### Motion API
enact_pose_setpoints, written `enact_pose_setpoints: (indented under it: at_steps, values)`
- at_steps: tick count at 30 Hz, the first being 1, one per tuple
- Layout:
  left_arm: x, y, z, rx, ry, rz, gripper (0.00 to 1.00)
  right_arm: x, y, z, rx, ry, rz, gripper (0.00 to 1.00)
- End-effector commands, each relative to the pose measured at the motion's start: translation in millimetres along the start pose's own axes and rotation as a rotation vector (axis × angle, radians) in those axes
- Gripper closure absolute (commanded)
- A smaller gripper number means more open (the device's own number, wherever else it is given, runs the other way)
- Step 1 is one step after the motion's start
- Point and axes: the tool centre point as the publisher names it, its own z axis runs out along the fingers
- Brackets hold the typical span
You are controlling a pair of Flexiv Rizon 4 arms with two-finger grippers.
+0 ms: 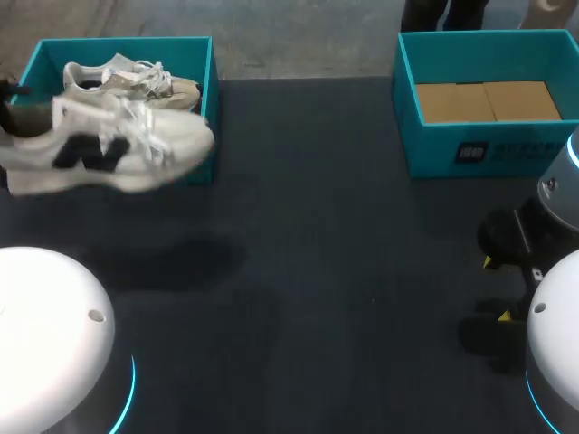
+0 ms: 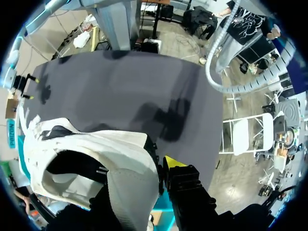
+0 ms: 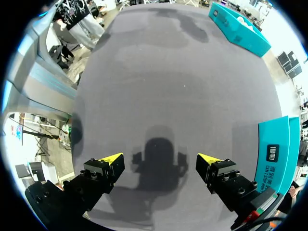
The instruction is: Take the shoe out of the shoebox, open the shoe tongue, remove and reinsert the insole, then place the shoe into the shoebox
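Sneaker (image 1: 109, 149), white with a dark side logo and loose white laces, hangs in the air at the front wall of the open teal cardboard shoebox (image 1: 210, 72) at the far left of the tabletop. It is out of the box and not yet set down. The left gripper (image 2: 149, 173) holds it by the heel collar. One yellow tip shows in the left wrist view against the heel's outside, and the other is hidden by the upper.

The sneaker's long axis runs across the table, with the heel at the left arm's side and the toe pointing toward the middle. Its logo side faces up toward the head camera. A second pale sneaker (image 1: 136, 80) lies inside the same box.

The right gripper (image 3: 159, 159) hovers low over the near right of the dark grey matte tabletop (image 1: 344, 271). Its fingers are spread wide on nothing, and it is well apart from the sneaker. My guess is that the sneaker must come down toward the middle before that arm can reach the tongue.

Another teal box with a brown cardboard floor (image 1: 488, 136) stands at the far right.
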Motion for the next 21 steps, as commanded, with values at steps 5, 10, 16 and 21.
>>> enact_pose_setpoints:
  at_steps: [5, 10, 16, 21]
  values:
    - [-15.9, -44.3, 18.9, -0.061, 0.034, -0.001, 1.0, 1.7, -0.3, -0.3, 0.001, -0.002, 0.001, 0.0]
    - [-25.5, -63.4, 31.9, 0.001, 0.008, -0.022, 1.0, 1.7, -0.3, -0.3, 0.001, -0.002, 0.001, 0.0]
    - [-44.2, -85.2, 51.6, 0.0, -0.012, 0.025, 1.0, 1.7, -0.3, -0.3, 0.001, -0.002, 0.001, 0.0]
    - [-66.4, -102.5, 70.8, 0.028, 0.002, 0.06, 1.0, 1.7, -0.3, -0.3, 0.001, -0.002, 0.001, 0.0]
